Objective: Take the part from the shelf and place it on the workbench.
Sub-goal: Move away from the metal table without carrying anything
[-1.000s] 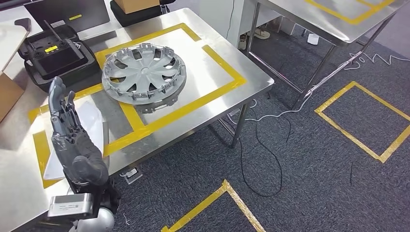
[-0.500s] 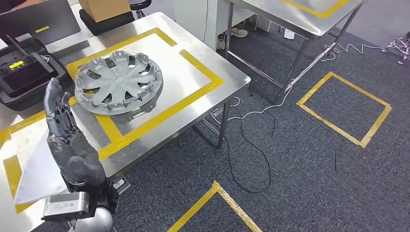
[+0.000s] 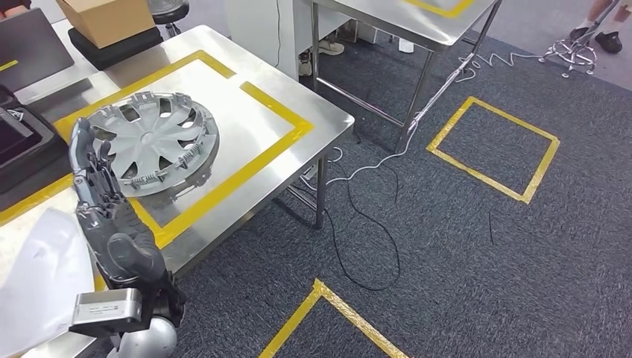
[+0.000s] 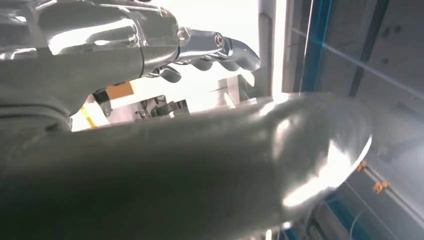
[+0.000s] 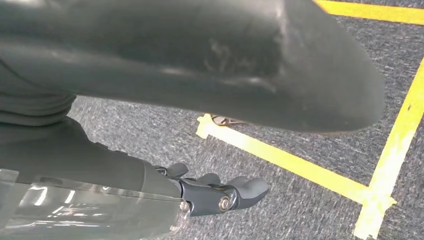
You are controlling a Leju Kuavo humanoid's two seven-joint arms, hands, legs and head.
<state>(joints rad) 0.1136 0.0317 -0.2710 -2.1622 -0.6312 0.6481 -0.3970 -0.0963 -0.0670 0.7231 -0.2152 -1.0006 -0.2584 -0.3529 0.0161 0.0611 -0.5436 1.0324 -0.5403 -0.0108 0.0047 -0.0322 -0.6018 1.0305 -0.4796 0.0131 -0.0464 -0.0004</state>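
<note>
1. Head view: grey wheel cover (image 3: 154,142) lying flat on the steel workbench (image 3: 298,112), inside the yellow tape rectangle (image 3: 253,160), toward its left end.
2. Left hand (image 3: 104,201) raised upright at the near left, fingers (image 3: 91,160) extended and slightly apart, holding nothing – fingertips overlapping the cover's near-left rim in the picture; contact or a gap: cannot tell.
3. Left wrist view: thick grey thumb across most of the frame, darker fingers (image 4: 220,52) stretched out beyond it, nothing between them.
4. Right wrist view: right hand (image 5: 200,192) over dark carpet crossed by yellow tape lines, fingers (image 5: 240,190) nearly straight, close together, nothing held – well apart from the cover.
5. Far left of the bench: cardboard box (image 3: 108,19) on a dark case. Left edge: black tray (image 3: 22,142). Near left: white sheet (image 3: 37,283).
6. Right of the bench: black cable (image 3: 365,224) and white cable (image 3: 387,160) on the carpet, yellow floor square (image 3: 492,145), second steel table (image 3: 417,11) far behind.
</note>
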